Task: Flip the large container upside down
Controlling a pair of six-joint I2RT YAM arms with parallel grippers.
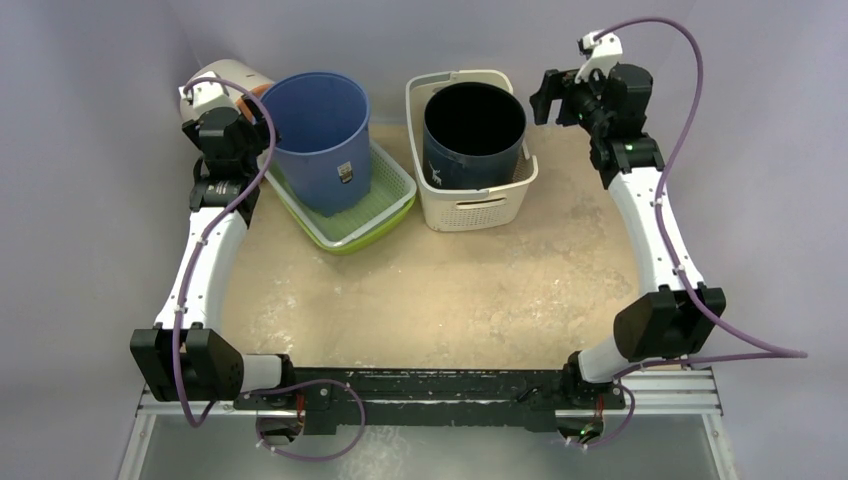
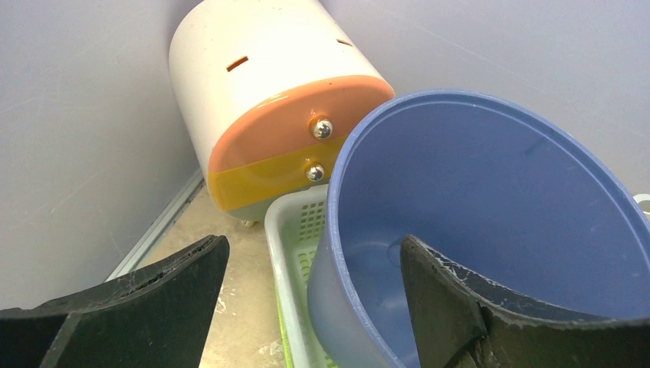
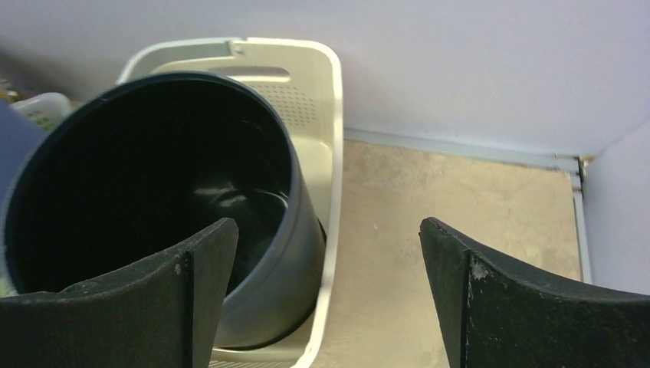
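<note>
Upright blue bucket (image 1: 318, 125) is located at three o'clock of nearer left hand (image 2: 312, 245), spread wide, empty; right hand (image 3: 328, 226) likewise.

At the back of the table (image 1: 450, 290), the left bucket (image 1: 325, 140) stood in a tray (image 1: 388, 205), the right bucket (image 1: 470, 165) stood in a basket (image 1: 470, 212) just beside it, and a drum (image 1: 225, 75) lay on its side behind the tray, far left.

robot lab bench (image 1: 450, 290) — bolted arms (image 1: 205, 265), plain grey walls (image 1: 80, 150)
</note>
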